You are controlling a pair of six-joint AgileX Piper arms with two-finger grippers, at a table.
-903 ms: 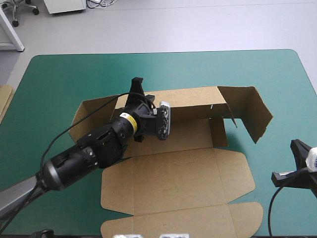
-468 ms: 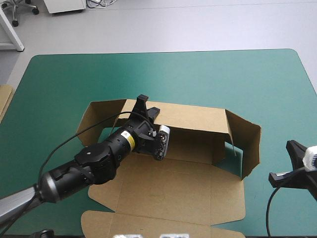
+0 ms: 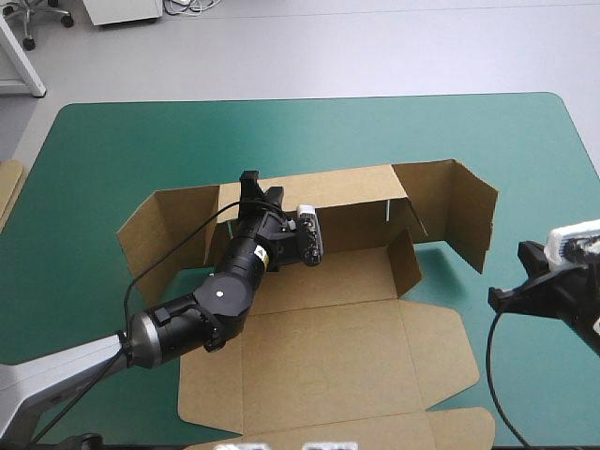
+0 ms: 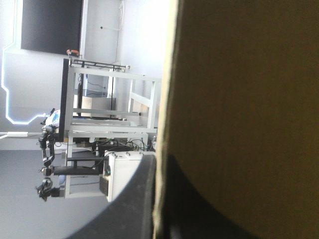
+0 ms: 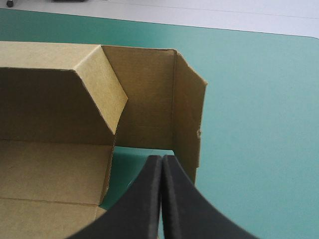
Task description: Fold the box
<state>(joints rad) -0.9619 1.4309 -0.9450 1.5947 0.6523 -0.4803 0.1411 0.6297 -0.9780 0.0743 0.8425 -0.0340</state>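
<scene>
Plainly, the box (image 3: pixel 328 347) lies at the middle of the teal-green table (image 3: pixel 487 131), its long far wall (image 3: pixel 347 192) raised upright and its lid panel flat toward the near edge. The left gripper (image 3: pixel 258 187) pinches that wall's top rim, its black fingers (image 4: pixel 132 204) all but closed with the board sandwiched between them. The right gripper (image 5: pixel 162 164) is closed to a point and holds nothing. It hangs off the box's right end, facing the right end flap (image 5: pixel 187 114) and apart from it.

The board looks light and stiff and will likely bend only along its scored creases, so a wall should swing as one piece when taken by its free rim. A hard squeeze could dent it, and untucked flaps may spring back.

The left arm covers part of the floor and the corner where the left end flap (image 3: pixel 164 230) meets the wall. Its wrist view shows only an edge of board, so any tuck slots are hidden. The lid's near edge is cut off.
</scene>
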